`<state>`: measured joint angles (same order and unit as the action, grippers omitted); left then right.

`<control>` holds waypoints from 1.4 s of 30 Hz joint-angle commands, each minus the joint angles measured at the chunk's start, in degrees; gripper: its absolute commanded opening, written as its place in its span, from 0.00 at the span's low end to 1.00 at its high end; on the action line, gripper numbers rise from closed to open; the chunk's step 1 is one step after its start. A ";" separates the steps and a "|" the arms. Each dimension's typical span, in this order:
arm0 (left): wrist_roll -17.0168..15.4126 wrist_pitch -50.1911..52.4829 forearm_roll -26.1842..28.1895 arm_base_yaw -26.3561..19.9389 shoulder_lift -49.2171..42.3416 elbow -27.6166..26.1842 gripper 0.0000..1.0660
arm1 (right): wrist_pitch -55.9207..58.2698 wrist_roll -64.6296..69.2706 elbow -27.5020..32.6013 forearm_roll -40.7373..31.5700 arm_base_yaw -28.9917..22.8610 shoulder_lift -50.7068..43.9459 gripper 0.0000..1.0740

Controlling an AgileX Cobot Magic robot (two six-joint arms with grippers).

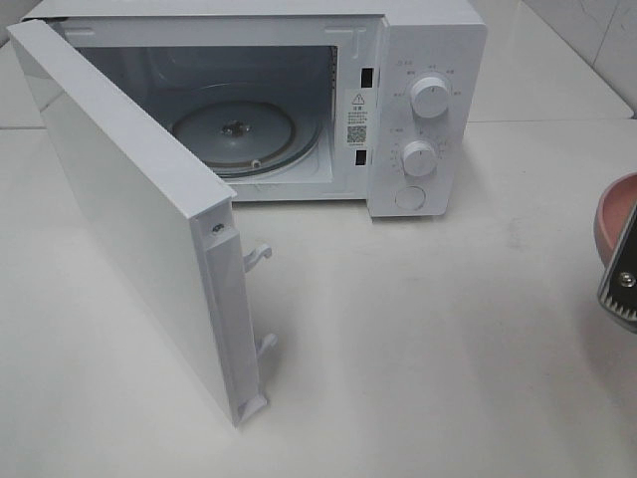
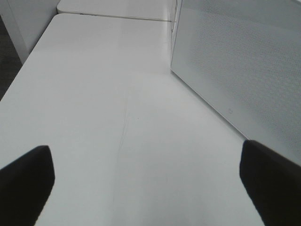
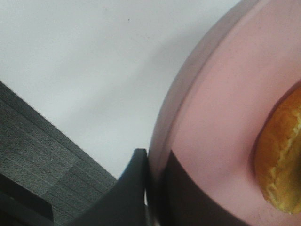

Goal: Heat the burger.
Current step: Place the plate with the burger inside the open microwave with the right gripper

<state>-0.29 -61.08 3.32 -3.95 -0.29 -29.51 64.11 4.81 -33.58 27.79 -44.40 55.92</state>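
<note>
The burger point(image 3: 282, 165) shows only in the right wrist view, as a golden-brown bun edge lying on a pink round plate point(image 3: 225, 108). My right gripper point(image 3: 155, 174) is shut on the plate's rim, one dark finger above it and one below. In the exterior high view the plate point(image 1: 615, 214) and right gripper point(image 1: 622, 274) sit at the far right edge, above the table and to the right of the microwave; the burger is out of view there. My left gripper point(image 2: 148, 183) is open and empty over bare table beside the microwave door point(image 2: 235, 61).
The white microwave point(image 1: 418, 60) stands at the back with its door point(image 1: 129, 219) swung wide open towards the front left. Its glass turntable point(image 1: 234, 134) is bare. Two knobs point(image 1: 429, 97) are on its right panel. The table edge and dark floor point(image 3: 42, 165) lie near the plate.
</note>
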 commanded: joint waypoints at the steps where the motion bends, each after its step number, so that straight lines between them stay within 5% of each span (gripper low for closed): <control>1: -0.52 0.11 -0.06 -0.06 -0.23 -0.52 0.94 | 0.17 -3.09 0.23 3.38 -0.11 -0.63 0.00; 42: -0.52 0.11 -0.06 -0.06 -0.23 -0.52 0.94 | -16.44 -34.55 0.23 3.04 -0.11 -0.63 0.01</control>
<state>-0.29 -61.08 3.32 -3.95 -0.29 -29.51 50.65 -29.34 -33.12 27.96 -44.40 55.75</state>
